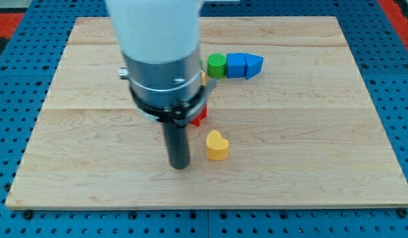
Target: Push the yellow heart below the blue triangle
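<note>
The yellow heart (217, 145) lies on the wooden board, below the middle. My tip (180, 165) rests on the board just left of the heart, a small gap apart. The blue triangle (254, 65) lies near the view's top, right of centre, at the right end of a row of blocks. It is above and to the right of the heart.
A blue cube (236, 65) and a green block (217, 66) touch in a row left of the blue triangle. A red block (199, 117) and a bit of a yellow block (204, 77) peek out from behind the arm (161, 59). The board's bottom edge (210, 206) is close.
</note>
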Controlling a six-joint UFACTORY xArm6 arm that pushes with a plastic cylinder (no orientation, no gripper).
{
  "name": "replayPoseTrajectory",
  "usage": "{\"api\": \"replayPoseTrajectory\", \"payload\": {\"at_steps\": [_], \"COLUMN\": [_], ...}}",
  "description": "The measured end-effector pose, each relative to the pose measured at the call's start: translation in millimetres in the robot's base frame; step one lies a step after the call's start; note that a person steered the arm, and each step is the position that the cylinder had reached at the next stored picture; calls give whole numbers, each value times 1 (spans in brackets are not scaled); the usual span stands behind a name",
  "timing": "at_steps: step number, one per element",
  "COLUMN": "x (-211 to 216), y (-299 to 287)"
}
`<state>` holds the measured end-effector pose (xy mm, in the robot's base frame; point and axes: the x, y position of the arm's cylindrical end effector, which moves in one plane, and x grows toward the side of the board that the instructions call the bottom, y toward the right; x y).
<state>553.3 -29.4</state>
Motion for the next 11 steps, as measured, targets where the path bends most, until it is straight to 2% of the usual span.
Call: {"api": "replayPoseTrajectory", "payload": {"at_steps": [2, 3, 4, 5, 6, 8, 9, 10, 11], "x": [-35, -28, -7, 13, -20, -12, -43, -94, -128], "y": [23, 54, 39, 73, 74, 91, 91, 91, 109]}}
